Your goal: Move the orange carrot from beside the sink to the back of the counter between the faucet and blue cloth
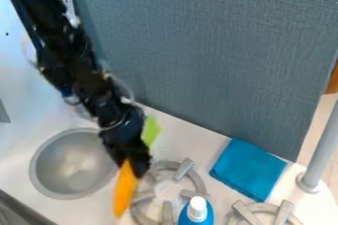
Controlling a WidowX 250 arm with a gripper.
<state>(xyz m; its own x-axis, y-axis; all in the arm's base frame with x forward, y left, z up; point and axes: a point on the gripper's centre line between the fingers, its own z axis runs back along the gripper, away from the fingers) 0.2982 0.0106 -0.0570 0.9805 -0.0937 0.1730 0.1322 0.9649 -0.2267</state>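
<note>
My fingers (131, 165) are narrowed on an orange thing (124, 191), holding it near its upper end. It is long and slim and hangs below me, its free end tapering and pointing a little past 6 o'clock, toward 7. I cannot tell whether that end touches anything. My arm (63, 46) comes down to me from 11 o'clock, dark all along its length.

Taking my fingers as the middle of the dial, the sink (74, 167) lies at 9 o'clock, a round grey metal bowl set into the white table (191, 142), its rim near me. At 1 o'clock a green thing (151, 130) shows, partly hidden behind my wrist; I cannot tell what it is. Between 4 and 5 o'clock sits a burner (200, 184), a grey ring with stubby bars, just beside the orange thing as I see it. Farther along that same line stands a bottle (191, 219), blue with a white cap (196, 209), covering part of the burner from view.

Out at 3 o'clock, well apart from me, a blue cloth (247, 169) lies flat and roughly square on the table. Beyond it, also toward 3, a grey pole (323, 152) rises from a round base. A second burner (267, 210) sits at 4 o'clock. From 12 round to 2 o'clock, a grey-blue panel (211, 56) stands along the table's far side.
</note>
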